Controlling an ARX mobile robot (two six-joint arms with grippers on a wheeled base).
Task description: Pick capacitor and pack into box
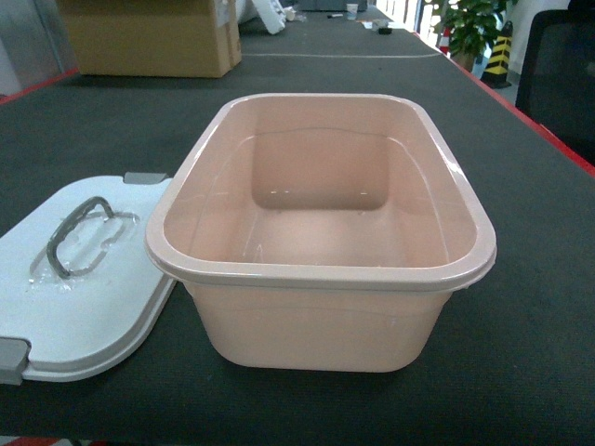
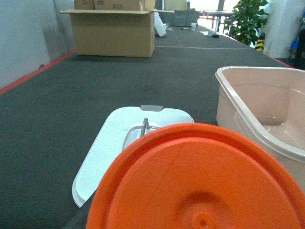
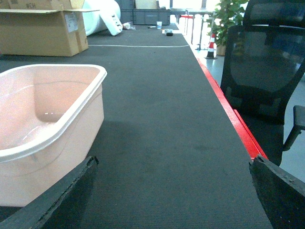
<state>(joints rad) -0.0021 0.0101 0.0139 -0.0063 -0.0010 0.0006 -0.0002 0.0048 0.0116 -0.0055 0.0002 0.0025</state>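
Dark grey matting (image 1: pixel 539 279) covers a long table edged in red, running away toward the top of every view. At the center of the head view sits the box (image 1: pixel 321 237), a pale pink-cream plastic tub with rounded corners, open at the top, its inside bare as far as the view reaches. Just beside it, at the lower left of that frame, lies its white lid (image 1: pixel 88 279), flat on the matting with a grey handle (image 1: pixel 79 232) standing up from a recess and grey latch tabs at two edges. The lid's near edge slips slightly under the tub's rim.

A brown cardboard box (image 1: pixel 149 37) stands at the upper left, well apart from the tub. A potted green plant (image 1: pixel 469 23) shows at the upper right, and a black mesh chair (image 3: pixel 267 62) stands off the table's right side in the right wrist view.

The left wrist view is filled along its bottom by a large bright orange rounded disc (image 2: pixel 200 183), very close to the lens, with the lid behind it and the tub at the right. Whether this is the capacitor cannot be told. The left gripper is holding the disc.

In the right wrist view, two dark fingers (image 3: pixel 62 195) stand wide apart at the lower corners, with only matting showing in the gap, so the right gripper (image 3: pixel 174 191) is released.
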